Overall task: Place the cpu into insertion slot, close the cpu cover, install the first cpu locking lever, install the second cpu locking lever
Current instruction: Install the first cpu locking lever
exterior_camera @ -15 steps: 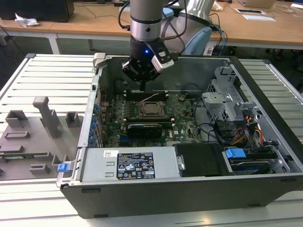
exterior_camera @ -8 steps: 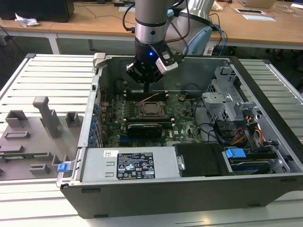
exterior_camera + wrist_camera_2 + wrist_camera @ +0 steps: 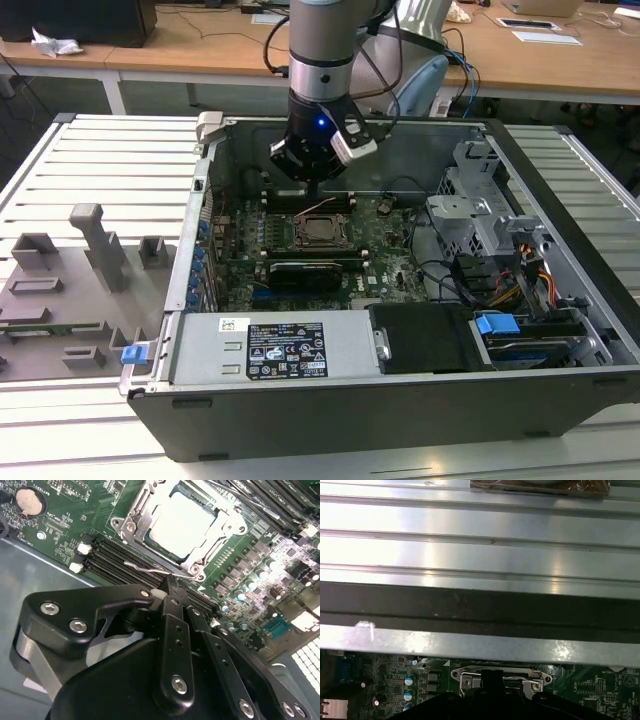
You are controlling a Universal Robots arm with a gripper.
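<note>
The cpu (image 3: 182, 522) lies flat in the insertion slot (image 3: 322, 232) of the green motherboard (image 3: 65, 525). The silvery cpu cover (image 3: 141, 511) is down around it as a frame. A thin wire locking lever (image 3: 147, 568) runs along the socket's edge on the gripper's side. My black gripper (image 3: 170, 584) hangs just above the board at that edge. Its fingers are drawn together, and their tip is by the lever's middle; whether it touches the wire I cannot tell. In the exterior view the gripper (image 3: 314, 188) stands right behind the socket.
The work sits inside an open computer case (image 3: 560, 250). Long memory slots (image 3: 115, 562) lie between gripper and socket. A black card (image 3: 305, 272), a power supply (image 3: 270, 350) and a drive cage with cables (image 3: 480, 215) surround the board. Grey fixtures (image 3: 95, 245) stand on the slatted table at the exterior view's left.
</note>
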